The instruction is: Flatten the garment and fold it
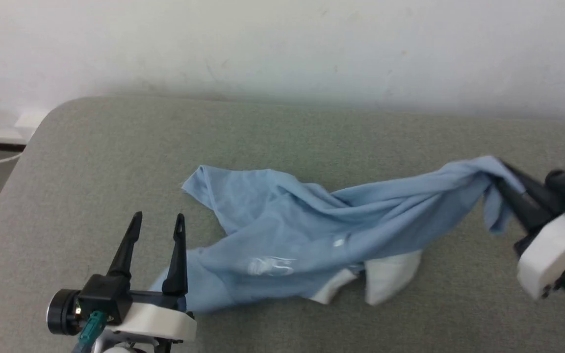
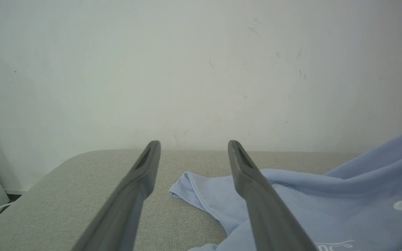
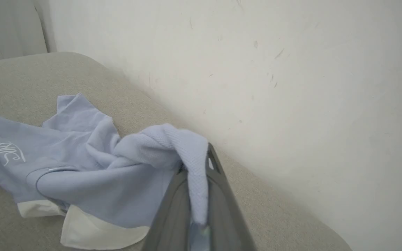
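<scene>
The garment [image 1: 312, 230] lies crumpled on the bench [image 1: 91, 147], drawn into a long band from left to right, and I take its white collar [image 1: 390, 274] as my mark. The collar sits at the near edge of the band, a little right of the middle.

Right of the collar and further from me, my right pincer [image 1: 500, 179] is pressed together on a bunch of the blue fabric. In its wrist view the cloth comes up between the two fingers and folds over their tips. This end seems raised off the bench, and the cloth slopes from it down toward the collar.

Left of the collar, my left pincer [image 1: 159, 215] is spread wide and holds nothing. Its right finger stands well above the near left edge of the fabric and does not touch it.

The free corner [image 1: 196, 179], which looks like a corner of the bottom hem, lies flat, left of the collar and on the far side. In the left wrist view it appears ahead of the pincer, between the lines of the two fingers. So the long axis goes from this corner, past the collar, to my right pincer.

I judge that the next move belongs to the right arm, which should lay its cloth down and let go. The left arm should then go forward, take the cloth left of the collar, and help to flatten the band.
</scene>
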### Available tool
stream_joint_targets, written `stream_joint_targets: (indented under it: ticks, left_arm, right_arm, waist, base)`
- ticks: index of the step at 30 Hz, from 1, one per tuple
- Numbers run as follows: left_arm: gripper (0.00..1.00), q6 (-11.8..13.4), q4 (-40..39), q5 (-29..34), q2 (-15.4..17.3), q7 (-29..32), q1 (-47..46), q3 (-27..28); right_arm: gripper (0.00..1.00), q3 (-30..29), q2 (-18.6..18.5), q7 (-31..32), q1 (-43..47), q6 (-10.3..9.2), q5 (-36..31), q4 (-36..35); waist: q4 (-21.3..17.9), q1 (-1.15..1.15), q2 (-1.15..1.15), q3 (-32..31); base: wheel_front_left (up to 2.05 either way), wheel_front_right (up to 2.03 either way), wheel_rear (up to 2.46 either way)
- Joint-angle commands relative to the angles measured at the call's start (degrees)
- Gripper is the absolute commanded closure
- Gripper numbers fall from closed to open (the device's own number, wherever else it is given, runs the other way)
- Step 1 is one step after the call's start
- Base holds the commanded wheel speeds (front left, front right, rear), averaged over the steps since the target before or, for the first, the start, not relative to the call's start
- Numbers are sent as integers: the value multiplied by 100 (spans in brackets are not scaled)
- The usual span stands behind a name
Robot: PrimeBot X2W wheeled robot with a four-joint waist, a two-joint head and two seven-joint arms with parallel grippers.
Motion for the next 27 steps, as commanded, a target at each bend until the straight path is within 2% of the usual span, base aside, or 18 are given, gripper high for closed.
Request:
stream_joint_targets:
  ticks: [1, 5, 8, 11, 18, 24, 25, 27]
  left_arm:
    - [0, -62, -20, 60, -44, -27, -35, -9]
    - [0, -93, -1, 56, -79, -27, -149, -67]
    - [0, -108, 25, 27, -115, -27, -285, -136]
    - [0, -120, 70, -9, -144, -27, -415, -218]
    - [0, -146, 160, -89, -176, -27, -693, -435]
    - [0, -94, 192, -175, -183, -27, -792, -521]
    - [0, -84, 196, -187, -183, -27, -796, -528]
    - [0, -68, 215, -197, -184, -27, -802, -526]
  right_arm:
    - [100, -173, -24, 292, -278, -12, -228, 25]
    - [100, -424, 138, 690, -625, -12, -321, 374]
    - [100, -480, 173, 1049, -981, -12, -477, 1022]
    - [100, -424, 140, 1143, -1383, -12, -624, 1819]
    - [100, -387, 105, 702, -2433, -12, -1127, 3906]
    - [100, -472, 284, 167, -2993, -12, -1717, 5465]
    - [0, -456, 342, 98, -3034, -12, -1735, 5671]
    - [0, -362, 429, -66, -3094, -12, -1742, 6001]
  waist:
    - [245, 0, 0, 236]
    - [474, 0, 0, 458]
    - [718, 0, 0, 682]
    - [955, 0, 0, 912]
    - [1415, 0, 0, 1299]
    - [1549, 0, 0, 1383]
    - [1551, 0, 0, 1380]
    - [1537, 0, 0, 1352]
  base:
    - [0, 0, 0]
    - [0, 0, 0]
    - [0, 0, 0]
    - [0, 0, 0]
    - [0, 0, 0]
    - [0, 0, 0]
    - [0, 0, 0]
    - [0, 0, 0]
